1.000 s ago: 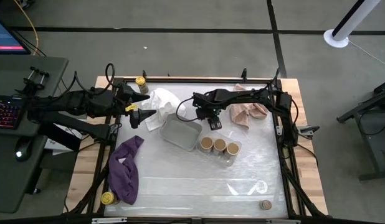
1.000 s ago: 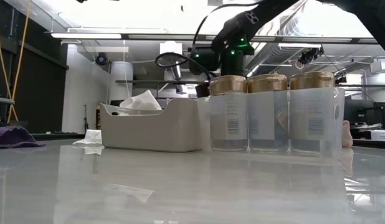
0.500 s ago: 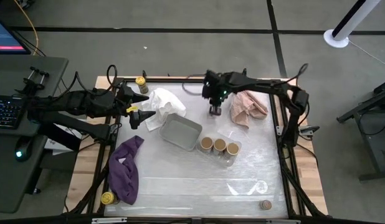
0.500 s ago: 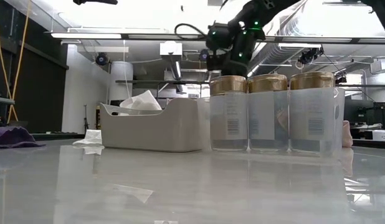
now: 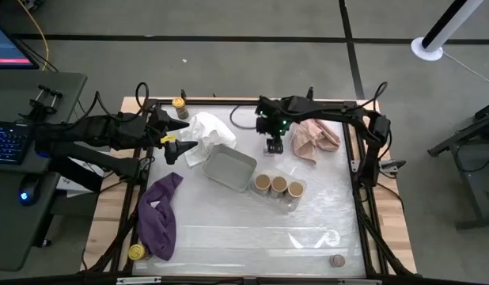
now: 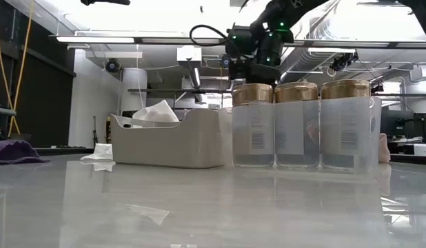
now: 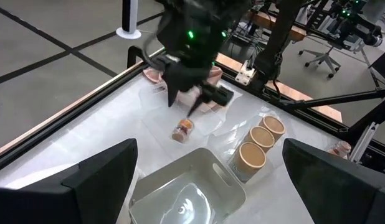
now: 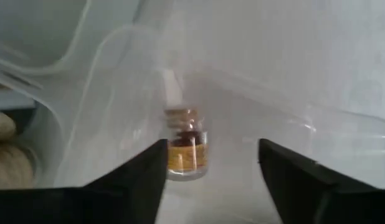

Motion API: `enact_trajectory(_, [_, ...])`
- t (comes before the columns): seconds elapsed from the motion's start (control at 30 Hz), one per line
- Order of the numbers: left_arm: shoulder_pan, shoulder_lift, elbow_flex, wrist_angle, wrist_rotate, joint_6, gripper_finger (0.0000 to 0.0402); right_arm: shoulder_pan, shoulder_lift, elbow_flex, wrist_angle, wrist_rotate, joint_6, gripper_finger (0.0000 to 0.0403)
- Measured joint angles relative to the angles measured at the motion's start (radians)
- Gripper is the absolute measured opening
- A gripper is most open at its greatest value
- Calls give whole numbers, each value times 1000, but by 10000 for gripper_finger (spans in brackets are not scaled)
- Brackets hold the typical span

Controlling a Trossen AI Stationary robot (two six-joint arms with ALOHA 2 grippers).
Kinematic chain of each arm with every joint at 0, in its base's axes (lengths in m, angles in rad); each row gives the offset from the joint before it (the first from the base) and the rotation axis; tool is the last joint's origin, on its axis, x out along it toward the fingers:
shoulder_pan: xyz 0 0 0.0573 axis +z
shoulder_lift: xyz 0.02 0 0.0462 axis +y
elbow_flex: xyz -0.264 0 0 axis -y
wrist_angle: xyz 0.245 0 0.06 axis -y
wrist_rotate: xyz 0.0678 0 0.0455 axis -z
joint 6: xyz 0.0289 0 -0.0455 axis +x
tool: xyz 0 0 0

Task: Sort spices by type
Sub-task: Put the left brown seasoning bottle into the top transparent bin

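A tiny brownish jar (image 8: 187,149) lies on its side on the table (image 5: 229,237), between the open fingers of my right gripper (image 8: 211,155), which hangs just above it (image 7: 182,130) pointing down and touches nothing. Three wider tan-topped jars (image 5: 279,185) stand in a row beside the grey tray (image 5: 229,168). One yellow-lidded jar (image 5: 179,103) stands at the far left corner, the other (image 5: 136,252) at the near left corner. A second tiny jar (image 5: 337,260) sits near the near right corner. My left gripper (image 5: 181,136) waits open at the table's left side.
A white cloth (image 5: 203,131) lies by the tray's far left side, and a pink cloth (image 5: 312,136) lies right of my right gripper (image 5: 272,145). A purple cloth (image 5: 159,218) lies near the left edge. Crinkled clear film (image 5: 308,170) covers the table around the tan-topped jars.
My right gripper has moved from just beside the tan-topped jars toward the table's far edge, turning at the wrist, then has come back slightly toward the jars. My left arm has kept still.
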Motion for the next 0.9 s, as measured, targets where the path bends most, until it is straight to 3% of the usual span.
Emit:
enact_trajectory(0.1, [0, 0, 0, 0, 0, 0, 388, 35, 33, 0, -19, 72, -9, 284])
enact_trajectory(0.23, [0, 0, 0, 0, 0, 0, 388, 65, 90, -1, -12, 100, 16, 312])
enact_trajectory(0.4, [0, 0, 0, -1, 0, 0, 388, 103, 140, 2, -31, 76, -6, 315])
enact_trajectory(0.63, [0, 0, 0, -1, 0, 0, 388, 115, 160, -1, -19, 210, -28, 316])
enact_trajectory(0.9, [0, 0, 0, -2, 10, 0, 388, 106, 163, -1, -33, 217, 32, 307])
